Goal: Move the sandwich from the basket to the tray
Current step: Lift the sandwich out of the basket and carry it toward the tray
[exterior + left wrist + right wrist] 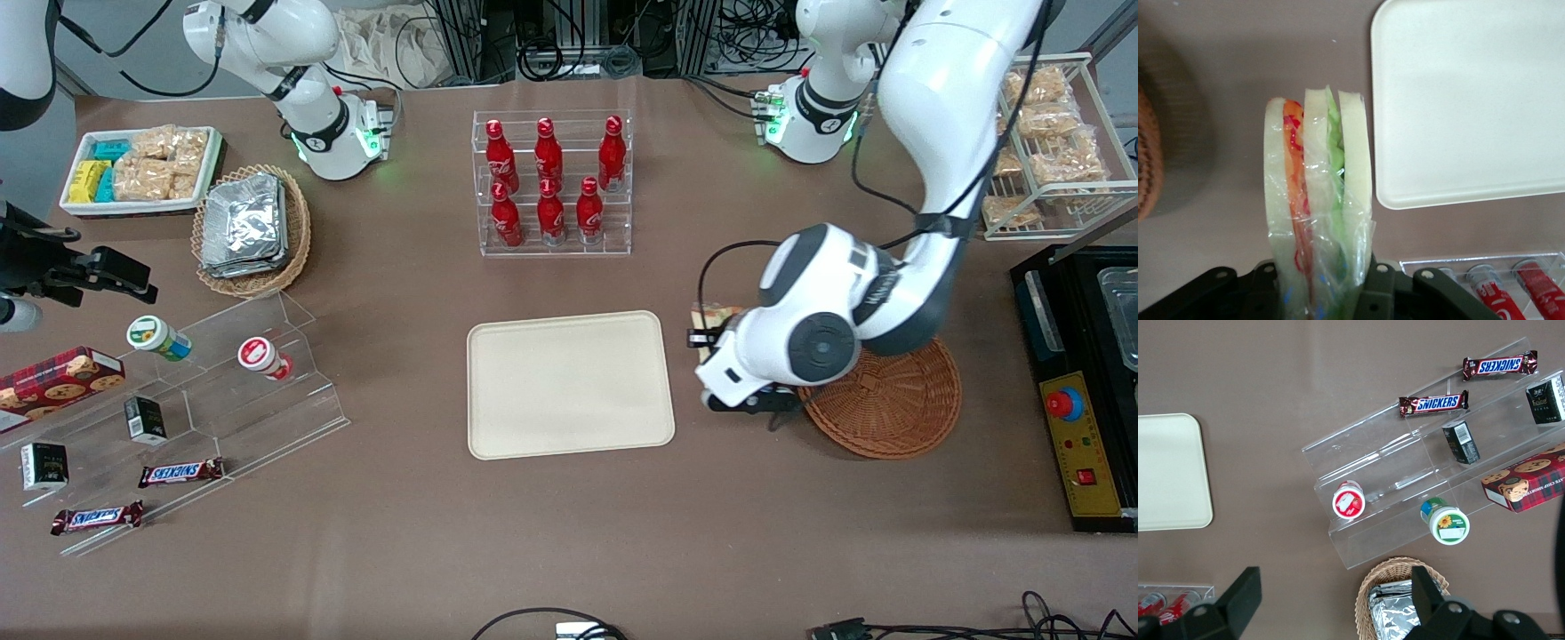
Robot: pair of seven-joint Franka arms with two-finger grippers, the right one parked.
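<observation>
The sandwich (1318, 180), a clear-wrapped wedge of pale bread with orange and green layers, is clamped between my left gripper's (1321, 280) black fingers. It hangs above bare table, between the reddish-brown woven basket (1148, 153) and the cream tray (1471, 100), close to the tray's rim. In the front view the gripper (704, 336) sits in the gap between tray (569, 384) and basket (889, 409), with a corner of the sandwich (717, 314) peeking out beside the white wrist. The arm covers part of the basket.
A clear rack of red bottles (551, 182) stands farther from the front camera than the tray. A stepped acrylic shelf (222, 382) with snacks lies toward the parked arm's end. A black control box (1080, 444) sits at the working arm's end.
</observation>
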